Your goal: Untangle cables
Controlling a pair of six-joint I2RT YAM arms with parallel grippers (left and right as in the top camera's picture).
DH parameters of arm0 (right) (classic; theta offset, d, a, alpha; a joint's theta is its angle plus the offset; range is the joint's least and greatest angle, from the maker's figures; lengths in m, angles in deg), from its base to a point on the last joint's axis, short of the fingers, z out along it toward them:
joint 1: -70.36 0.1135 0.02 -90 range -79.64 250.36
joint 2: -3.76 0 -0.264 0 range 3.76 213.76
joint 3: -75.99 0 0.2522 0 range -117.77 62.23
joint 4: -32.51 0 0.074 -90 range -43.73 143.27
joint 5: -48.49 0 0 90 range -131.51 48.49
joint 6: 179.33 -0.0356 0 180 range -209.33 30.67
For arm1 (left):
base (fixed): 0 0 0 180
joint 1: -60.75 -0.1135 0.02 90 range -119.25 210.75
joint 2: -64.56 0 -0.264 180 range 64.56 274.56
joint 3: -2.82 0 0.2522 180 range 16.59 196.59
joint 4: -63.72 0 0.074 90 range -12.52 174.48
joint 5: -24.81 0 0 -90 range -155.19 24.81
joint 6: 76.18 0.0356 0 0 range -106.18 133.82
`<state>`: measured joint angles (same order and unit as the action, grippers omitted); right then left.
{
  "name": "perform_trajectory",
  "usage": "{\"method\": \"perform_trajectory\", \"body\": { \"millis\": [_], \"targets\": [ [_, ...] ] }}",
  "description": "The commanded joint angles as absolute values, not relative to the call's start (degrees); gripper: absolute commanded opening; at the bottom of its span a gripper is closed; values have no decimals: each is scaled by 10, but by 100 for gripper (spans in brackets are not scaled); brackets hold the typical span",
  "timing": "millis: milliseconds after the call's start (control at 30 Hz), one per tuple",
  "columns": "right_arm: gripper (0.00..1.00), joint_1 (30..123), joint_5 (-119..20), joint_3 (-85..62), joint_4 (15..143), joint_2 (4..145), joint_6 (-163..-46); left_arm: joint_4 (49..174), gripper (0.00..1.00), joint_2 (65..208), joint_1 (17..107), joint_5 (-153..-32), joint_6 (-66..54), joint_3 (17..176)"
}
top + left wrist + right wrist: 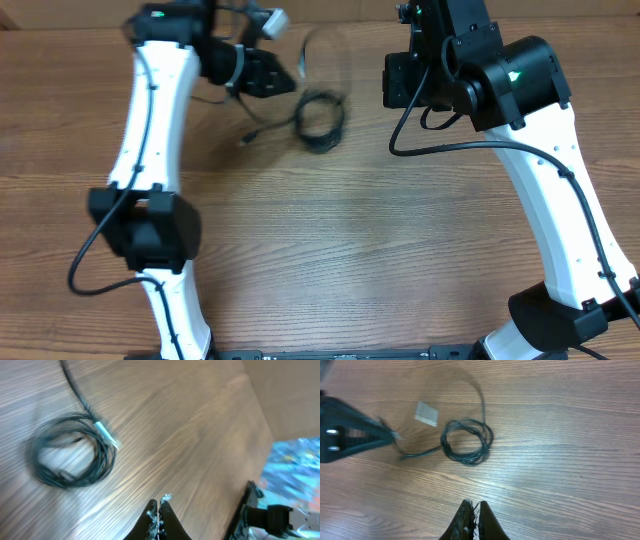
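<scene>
The cables lie as one small black coil [320,118] on the wooden table, also in the left wrist view [70,452] and the right wrist view [467,442]. One loose end with a pale plug [248,137] trails to the left. A second strand [306,50] curves toward the far edge. My left gripper [159,503] is shut, and it hovers left of and beyond the coil [285,75]. No cable shows between its fingers, only a small glinting speck at the tips. My right gripper [476,505] is shut and empty, to the right of the coil [400,80].
The small pale grey plug end of the curving strand is beyond the coil's left side. The table's far edge [260,420] runs close behind the left gripper. Thick black wires [430,140] hang from the right arm.
</scene>
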<state>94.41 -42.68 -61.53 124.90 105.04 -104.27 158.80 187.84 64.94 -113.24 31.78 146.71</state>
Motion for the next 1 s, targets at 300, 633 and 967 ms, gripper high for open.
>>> {"method": "perform_trajectory", "body": {
  "millis": [300,633,967],
  "targets": [
    [82,944,-449,-615,1228,1041,-1051,1631,4,1785,596,-1100,300,1467],
    [100,971,-647,-493,1024,1123,-1071,1626,71,1706,554,-1036,226,1508],
    [100,1036,-593,-446,827,1245,-1212,1659,100,1577,544,-826,134,1518]
  ]
}}
